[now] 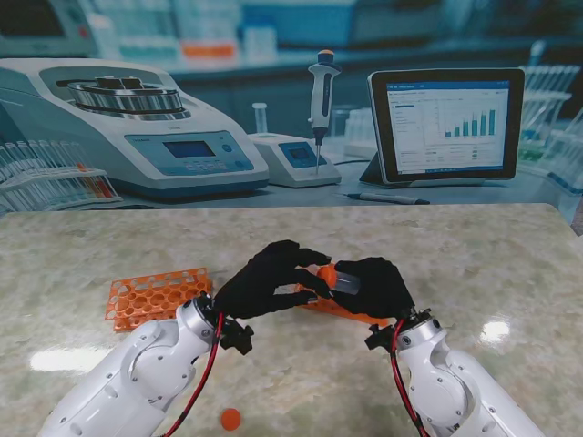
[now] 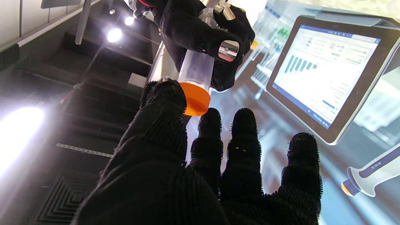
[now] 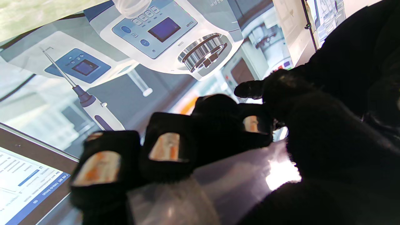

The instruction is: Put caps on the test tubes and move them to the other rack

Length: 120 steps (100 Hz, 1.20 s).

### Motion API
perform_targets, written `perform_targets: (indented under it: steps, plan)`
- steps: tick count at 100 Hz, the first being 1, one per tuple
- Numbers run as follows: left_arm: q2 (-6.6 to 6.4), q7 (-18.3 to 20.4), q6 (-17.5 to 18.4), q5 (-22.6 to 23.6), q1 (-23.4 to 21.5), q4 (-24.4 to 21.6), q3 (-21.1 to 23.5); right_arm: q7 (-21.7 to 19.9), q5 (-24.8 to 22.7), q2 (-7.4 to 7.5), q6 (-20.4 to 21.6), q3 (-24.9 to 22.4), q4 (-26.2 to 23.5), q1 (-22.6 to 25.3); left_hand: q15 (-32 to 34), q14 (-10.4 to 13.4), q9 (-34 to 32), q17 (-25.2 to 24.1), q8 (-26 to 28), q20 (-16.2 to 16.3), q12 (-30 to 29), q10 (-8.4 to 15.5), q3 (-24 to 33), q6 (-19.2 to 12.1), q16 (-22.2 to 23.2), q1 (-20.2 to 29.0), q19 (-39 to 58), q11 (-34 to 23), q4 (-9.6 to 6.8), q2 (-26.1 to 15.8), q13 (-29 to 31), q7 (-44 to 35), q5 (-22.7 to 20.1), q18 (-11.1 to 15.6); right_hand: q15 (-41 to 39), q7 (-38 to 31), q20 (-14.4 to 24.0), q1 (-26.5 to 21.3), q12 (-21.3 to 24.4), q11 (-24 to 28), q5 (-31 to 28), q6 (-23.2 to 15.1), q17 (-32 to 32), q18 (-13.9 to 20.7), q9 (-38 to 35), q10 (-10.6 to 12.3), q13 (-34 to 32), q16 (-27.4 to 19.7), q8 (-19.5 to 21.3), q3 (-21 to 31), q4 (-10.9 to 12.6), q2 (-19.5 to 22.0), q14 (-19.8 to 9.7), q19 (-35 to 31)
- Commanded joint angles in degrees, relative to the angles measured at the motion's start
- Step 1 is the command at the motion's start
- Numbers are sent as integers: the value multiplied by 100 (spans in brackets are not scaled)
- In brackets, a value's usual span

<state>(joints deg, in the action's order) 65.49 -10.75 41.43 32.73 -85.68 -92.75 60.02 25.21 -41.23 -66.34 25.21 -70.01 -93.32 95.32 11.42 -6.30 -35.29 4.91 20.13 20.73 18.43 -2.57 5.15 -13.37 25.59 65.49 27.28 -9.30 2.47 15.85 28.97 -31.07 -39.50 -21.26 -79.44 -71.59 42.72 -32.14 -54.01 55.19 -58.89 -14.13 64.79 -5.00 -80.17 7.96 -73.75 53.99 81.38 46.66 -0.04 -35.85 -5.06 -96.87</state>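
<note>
While held up over the middle of the surface [image 1: 474, 255], tube [image 2: 197, 67] sits gripped in right hand [image 1: 375, 287], fingers [image 3: 168, 145] wrapped round its clear body, open end turned toward left hand [image 1: 266, 278]. Orange cap [image 2: 194, 98] sits at that end, left thumb [image 2: 164, 100] beside it with the hand part open, other fingers spread apart beyond it in the wrist view. Cannot tell whether cap is fully seated or only resting on the rim.

Just under both hands, partly hidden, lies one orange rack [image 1: 339, 308]; second rack [image 1: 155, 296] lies to the left, near the left wrist. Loose spare cap [image 1: 231, 419] lies on the surface nearer to me, between the arms.

Likely trouble from here:
- Crooked cap, if pushed on at a tilt to the tube; would jam or pop off later.
- Slipping tube, smooth plastic in a gloved grip, if the push outruns the hold; could slide back through the fingers.
- Dropped cap, if the thumb knocks it before it is seated; would roll off like the loose one.
- Knocked rack underneath, if either hand dips during the push.
</note>
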Motion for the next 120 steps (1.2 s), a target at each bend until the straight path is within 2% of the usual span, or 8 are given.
perform_targets:
  steps: [1, 22, 42, 64, 65, 66, 72, 120]
  plan:
    - [1, 5, 4, -12, 14, -75, -2, -17, 16, -17, -21, 6, -37, 46, -115, 7, 25, -116, -159, 68, -94, 30, -102, 165, -47, -43, -222, 107, -205, -122, -84, 283, 235, 95, -202, -456, -25, -153, -99, -21, -81, -389, 92, 85, -154, 14, -196, 39, 190, 52, -105, 128, -382, -165]
    - [21, -103, -112, 79, 61, -138, -50, -24, 32, -18, -21, 23, -18, 40, -111, 34, 163, -115, -434, 113, -7, 115, -94, 1063, -27, -463, -253, 52, -241, -206, -115, 1045, 557, 106, -202, -456, -25, -152, -99, -21, -81, -389, 92, 85, -154, 14, -196, 39, 191, 54, -105, 128, -382, -165]
    - [32, -91, -233, 34, 173, -107, -138, -33, 42, -18, -26, 27, -15, 43, -144, 62, 292, -148, -509, 139, 31, 92, -67, 1482, -31, -673, -287, 42, -217, -73, -218, 1320, 685, 98, -199, -456, -25, -157, -99, -21, -81, -389, 92, 84, -154, 14, -194, 37, 191, 51, -106, 130, -377, -165]
    - [34, -108, -357, 80, 282, -12, -197, -34, 28, -16, -5, 29, -18, 45, -170, 116, 439, -171, -528, 178, 48, 72, -43, 1628, -34, -839, -315, 61, -179, 300, -338, 1516, 753, 100, -195, -456, -25, -159, -99, -22, -81, -389, 92, 84, -149, 8, -195, 35, 191, 53, -105, 128, -374, -165]
    - [33, -110, -361, 89, 285, -8, -198, -33, 28, -16, -5, 29, -18, 45, -170, 114, 442, -163, -439, 250, 52, 71, 512, 1638, -38, -1106, -357, 66, -90, 438, -341, 1593, 738, 101, -195, -456, -25, -161, -99, -22, -81, -389, 92, 84, -149, 8, -195, 35, 191, 55, -104, 131, -374, -165]
    - [33, -113, -365, 99, 288, -4, -198, -33, 28, -16, -4, 29, -19, 45, -169, 117, 438, -156, -394, 286, 55, 69, 784, 1643, -39, -1248, -376, 66, -43, 525, -342, 1630, 729, 100, -195, -456, -25, -157, -99, -22, -81, -389, 92, 84, -149, 8, -195, 35, 191, 53, -105, 132, -374, -165]
    - [33, -138, -377, 147, 300, 16, -204, -34, 25, -15, -2, 31, -21, 47, -170, 122, 437, -145, -362, 318, 57, 70, 1083, 1662, -41, -1409, -389, 64, 0, 681, -348, 1663, 712, 97, -195, -456, -25, -158, -99, -22, -81, -389, 92, 84, -149, 8, -195, 35, 191, 54, -105, 133, -374, -165]
    - [50, -192, -514, 171, 401, 130, -324, -26, 0, -12, 53, 28, -48, 75, -149, 117, 407, -132, -355, 296, 72, 64, 1395, 1680, -33, -1580, -355, 35, 38, 716, -317, 1598, 683, 95, -196, -456, -25, -158, -99, -26, -81, -389, 92, 84, -142, 16, -195, 35, 191, 47, -106, 136, -374, -166]
